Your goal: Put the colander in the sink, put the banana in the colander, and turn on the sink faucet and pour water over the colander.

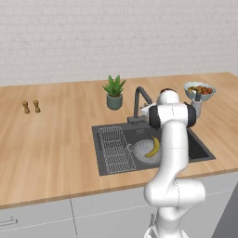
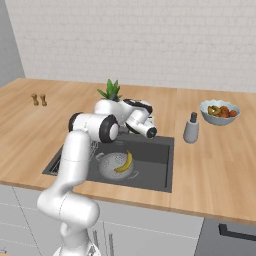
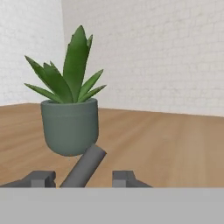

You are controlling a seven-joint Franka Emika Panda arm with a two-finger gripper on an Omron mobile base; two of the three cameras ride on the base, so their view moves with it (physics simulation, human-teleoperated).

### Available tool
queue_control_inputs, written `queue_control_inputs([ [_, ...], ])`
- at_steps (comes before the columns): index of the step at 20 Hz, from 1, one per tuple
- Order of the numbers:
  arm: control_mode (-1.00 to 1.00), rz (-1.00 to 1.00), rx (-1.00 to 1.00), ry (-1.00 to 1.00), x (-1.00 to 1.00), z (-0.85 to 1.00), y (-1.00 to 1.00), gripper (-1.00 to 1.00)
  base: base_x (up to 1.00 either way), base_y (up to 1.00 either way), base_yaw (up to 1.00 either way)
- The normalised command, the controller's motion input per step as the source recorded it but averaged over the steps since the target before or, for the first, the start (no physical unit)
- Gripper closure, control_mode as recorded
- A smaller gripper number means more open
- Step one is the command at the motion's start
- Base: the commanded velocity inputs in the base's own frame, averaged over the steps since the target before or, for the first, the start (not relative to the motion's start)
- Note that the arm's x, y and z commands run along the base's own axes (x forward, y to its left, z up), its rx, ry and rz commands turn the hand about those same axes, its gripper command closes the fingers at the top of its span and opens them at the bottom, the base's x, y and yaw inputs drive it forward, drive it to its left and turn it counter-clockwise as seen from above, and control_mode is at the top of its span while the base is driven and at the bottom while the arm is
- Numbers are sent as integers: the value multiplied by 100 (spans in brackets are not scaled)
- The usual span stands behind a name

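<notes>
1. The colander [image 1: 146, 149] sat inside the sink [image 1: 200, 151], on the basin floor just beside the wire rack [image 1: 114, 149], and the banana [image 1: 154, 147] lay across it. Judged from that, the first two parts of the task were done and only the water was left.
2. The sink faucet [image 1: 139, 100] stood at the back edge of the sink, its spout curving forward over the basin toward the colander, so water from it would probably land on or close to the banana. No water could be seen running.
3. The end effector [image 3: 83, 180] was at the back edge of the sink, by the faucet's base. In the hand view its two fingertips stood apart with a dark grey bar [image 3: 83, 166] rising between them, most likely the faucet's lever.
4. The fingers [image 3: 42, 178] were open and did not touch the bar, so nothing was gripped. Straddling the lever loosely seemed chosen so that a sideways push, not a squeeze, could turn the tap.
5. The potted plant [image 3: 70, 118] stood on the counter [image 1: 46, 139] just behind the faucet, close enough that a wide swing might knock it.
6. A soap dispenser [image 2: 191, 129] and a fruit bowl [image 2: 219, 112] stood beyond the sink's far side, well clear of the work.
</notes>
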Motion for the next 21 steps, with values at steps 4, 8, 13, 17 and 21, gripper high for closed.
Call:
queue_control_inputs([
  [4, -100, -2, 0, 0, 0, -23, -84, 100, 0, 0, 0],
  [8, -100, 0, 0, 0, 0, -23, -86, 100, 0, 0, 0],
  [13, -100, 0, 0, 0, 0, -16, -75, 100, 0, 0, 0],
  [17, -100, -1, 0, 0, -15, 8, -43, 100, 0, 0, 0],
  [21, -100, -8, -1, 0, -43, 21, -22, 100, 0, 0, 0],
])
